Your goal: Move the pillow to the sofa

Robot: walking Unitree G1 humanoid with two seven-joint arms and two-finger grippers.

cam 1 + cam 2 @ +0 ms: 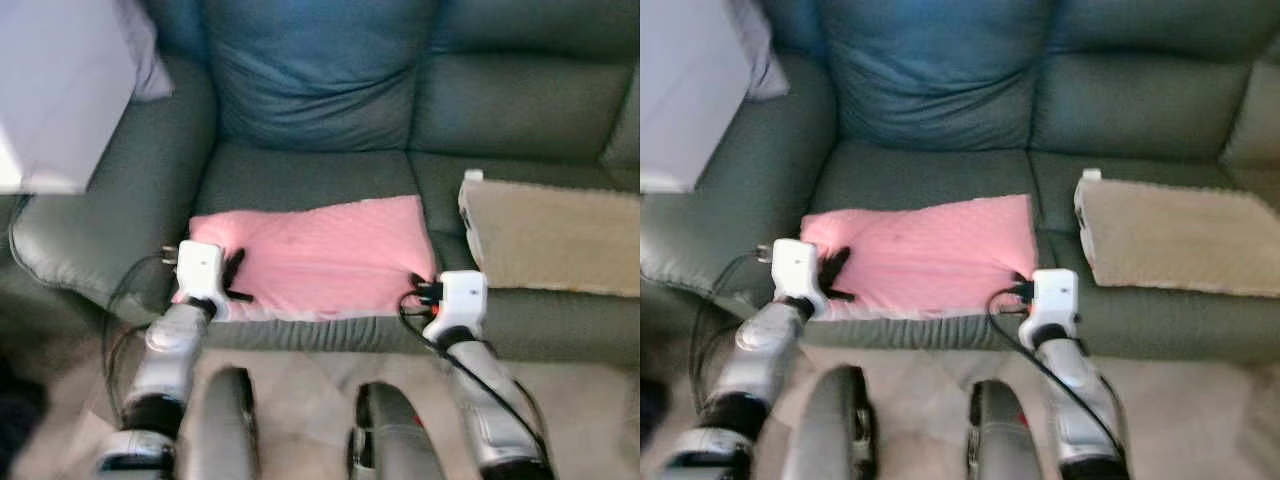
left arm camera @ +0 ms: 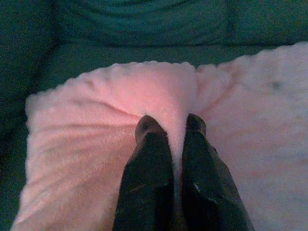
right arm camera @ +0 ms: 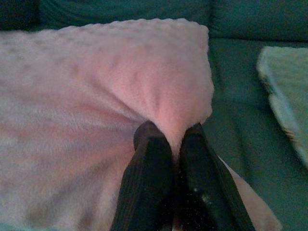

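pink pillow (image 1: 320,255) held up at sofa (image 1: 300,175) seat, frame centre; left gripper (image 2: 171,126), right gripper (image 3: 168,132) each pinching fabric fold. risk: retreating unreleased drags pillow off.

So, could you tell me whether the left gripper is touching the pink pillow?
Touching. In the left wrist view the left gripper has its fingers closed on a pinched fold of the pink pillow, with fabric bunched between them.

Pillow (image 1: 315,258): pink, with a fine dimpled texture. Sofa (image 1: 500,100): dark grey-green, back cushion (image 1: 315,70) blue; beige mat (image 1: 555,235) on seat. End effector fingers (image 2: 147,159) black, wrist housings (image 1: 462,295) white, arms silver.
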